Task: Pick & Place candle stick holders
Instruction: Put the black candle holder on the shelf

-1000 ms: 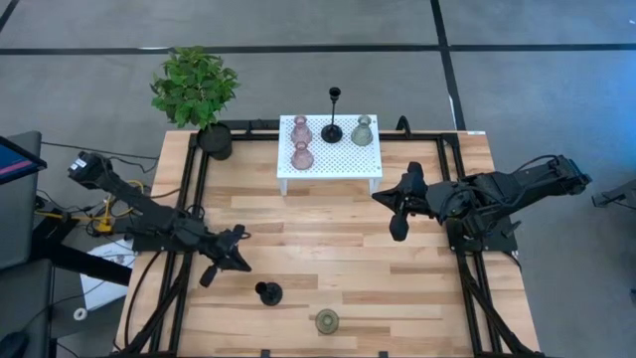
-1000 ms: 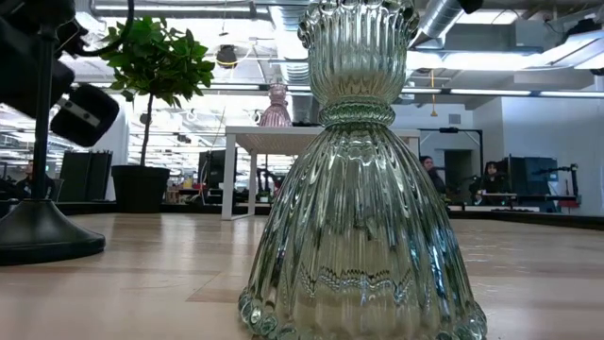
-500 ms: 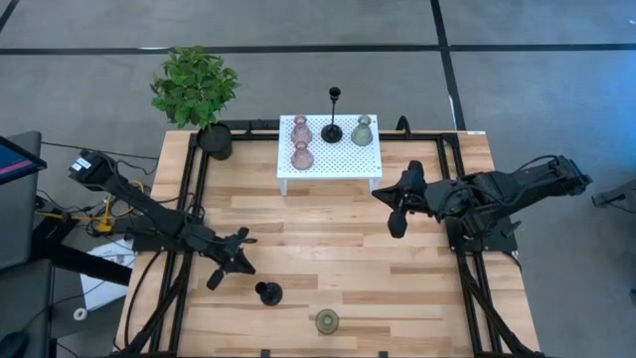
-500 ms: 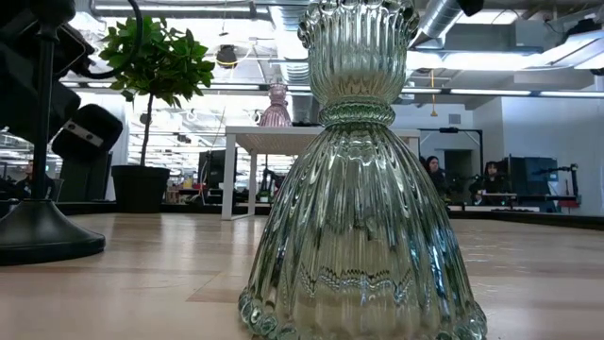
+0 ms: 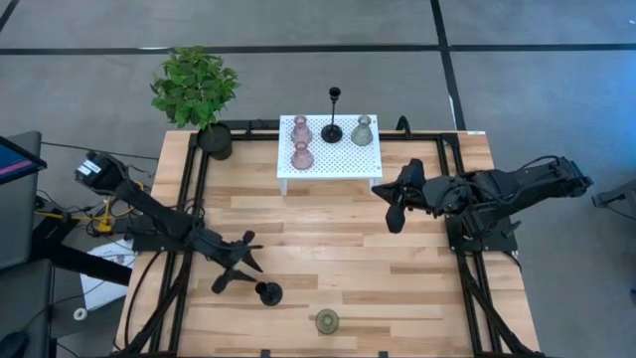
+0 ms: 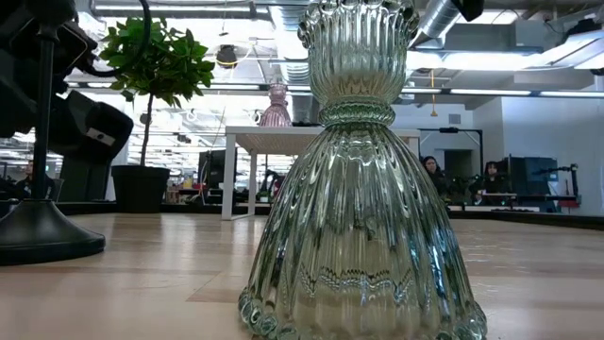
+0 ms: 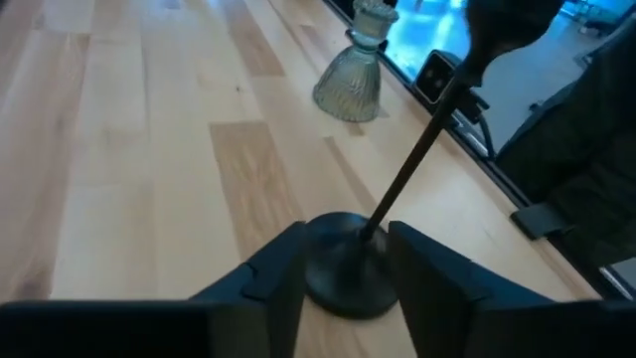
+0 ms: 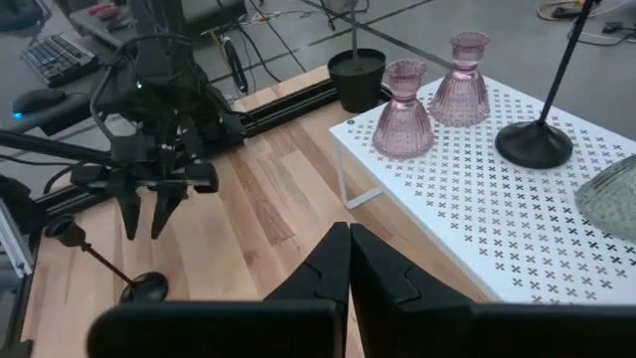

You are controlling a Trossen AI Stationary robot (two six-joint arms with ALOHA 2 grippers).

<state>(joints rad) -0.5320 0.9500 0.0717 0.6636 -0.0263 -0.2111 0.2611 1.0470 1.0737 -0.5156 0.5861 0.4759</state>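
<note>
My left gripper (image 5: 241, 265) is low over the wooden table (image 5: 328, 249), near its front edge. Fingers (image 7: 278, 283) apart, still short of the round base of a black thin-stemmed candle stick holder (image 7: 370, 254), w/ the stem leaning up and away beyond them. Not clamped: the base lies beyond the fingertips in the left wrist view. From above, that black holder (image 5: 266, 292) sits just past my fingertips, toward the table front.

Beyond it, further along the front edge, stands an olive-green ribbed glass holder (image 5: 327, 320), squat and bulb-shaped, upright, well apart from my left gripper; it also shows past the black stem in the left wrist view (image 7: 356, 72).

My right gripper (image 5: 397, 211) hovers mid-table, fingers pressed together, holding nothing. Just ahead of it, toward the table's back, is a white perforated riser shelf (image 5: 343, 159). On it: two pink glass bulb holders (image 8: 405, 107), the 2nd one (image 8: 464, 85) just behind; another black stemmed holder (image 5: 332, 129); another green glass one (image 5: 362, 131). All upright.

A green leafy plant in a black pot (image 5: 196, 94) sits at the back corner, left side, far from both grippers.
</note>
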